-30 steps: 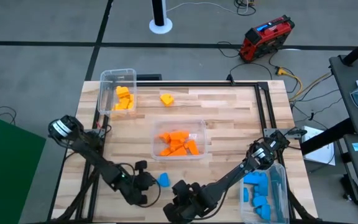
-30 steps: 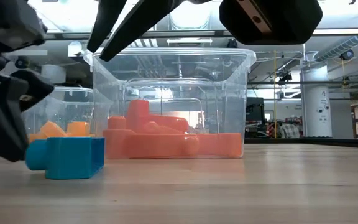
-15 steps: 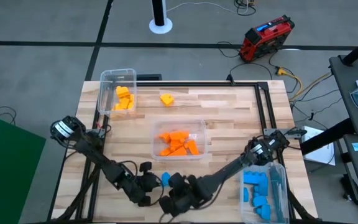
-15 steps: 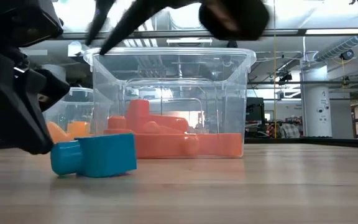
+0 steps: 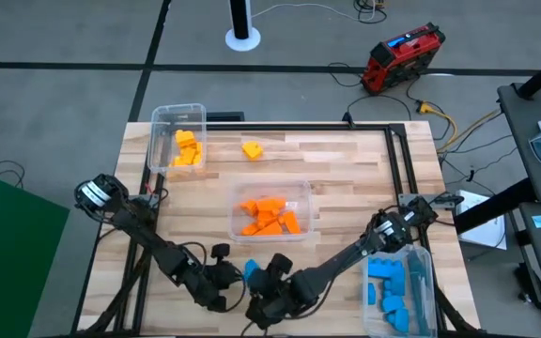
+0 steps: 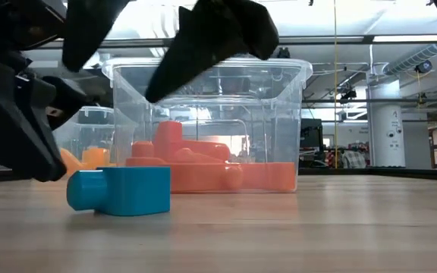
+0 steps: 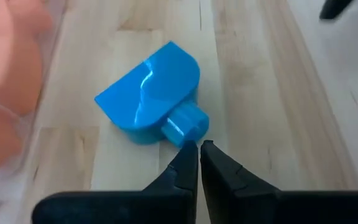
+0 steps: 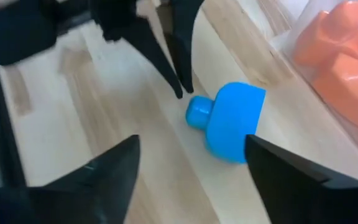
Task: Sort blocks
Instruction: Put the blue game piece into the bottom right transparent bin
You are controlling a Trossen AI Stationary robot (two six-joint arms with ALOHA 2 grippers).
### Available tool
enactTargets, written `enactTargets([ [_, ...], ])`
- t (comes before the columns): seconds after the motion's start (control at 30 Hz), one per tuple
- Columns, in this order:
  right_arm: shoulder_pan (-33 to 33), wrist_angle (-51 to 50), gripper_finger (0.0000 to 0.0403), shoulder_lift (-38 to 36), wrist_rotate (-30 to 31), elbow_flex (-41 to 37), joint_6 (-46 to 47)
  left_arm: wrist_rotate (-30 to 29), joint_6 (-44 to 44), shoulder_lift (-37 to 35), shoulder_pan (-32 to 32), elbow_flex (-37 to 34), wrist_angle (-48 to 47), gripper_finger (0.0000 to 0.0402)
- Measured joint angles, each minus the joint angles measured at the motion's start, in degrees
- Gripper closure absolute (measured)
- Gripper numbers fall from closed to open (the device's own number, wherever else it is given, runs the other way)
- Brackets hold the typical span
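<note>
While both arms work near the front edge of the tabletop, the scene reads as follows.

Blue block [image 5: 249, 271]: lies on the bare wood near the front edge of the tabletop, just in front of the centre bin; its round peg points toward the left gripper.
Left gripper [image 7: 199, 163]: fingers pressed together, tips just beside the blue block's peg; nothing held.
Right gripper [image 8: 188, 163]: fingers spread wide, poised over the blue block; nothing between them.
Orange blocks [image 5: 269, 216]: piled inside the centre bin [image 5: 237, 192], mid-tabletop.
Yellow blocks [image 5: 187, 149]: inside the clear bin [image 5: 160, 120] at the back left corner of the tabletop.
Single yellow block [image 5: 252, 148]: loose on the wood near the back edge, beside that bin.
Blue blocks [image 5: 388, 284]: gathered in the clear bin [image 5: 423, 273] at the front right corner.
</note>
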Motion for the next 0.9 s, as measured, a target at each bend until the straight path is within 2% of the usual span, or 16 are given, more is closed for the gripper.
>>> enactTargets([
  [0.13,0.1,0.2,0.007,1.9,0.9,-0.6,0.0,-0.1,2.0,0.8,0.8,0.0,3.4,0.0401],
  [0.27,-0.4,0.6,0.0039,4.1,1.0,-0.8,-0.7,-0.1,1.8,1.5,0.9,0.0,4.5,0.0401],
  [0.7,-1.9,-1.3,0.0034,4.7,0.9,-0.8,-2.9,0.1,1.9,1.8,0.9,-0.1,4.3,0.0401],
  [0.9,-3.8,2.3,0.0034,5.5,-1.3,-2.1,-4.9,0.1,2.0,1.8,1.0,-0.1,4.2,0.0401],
])
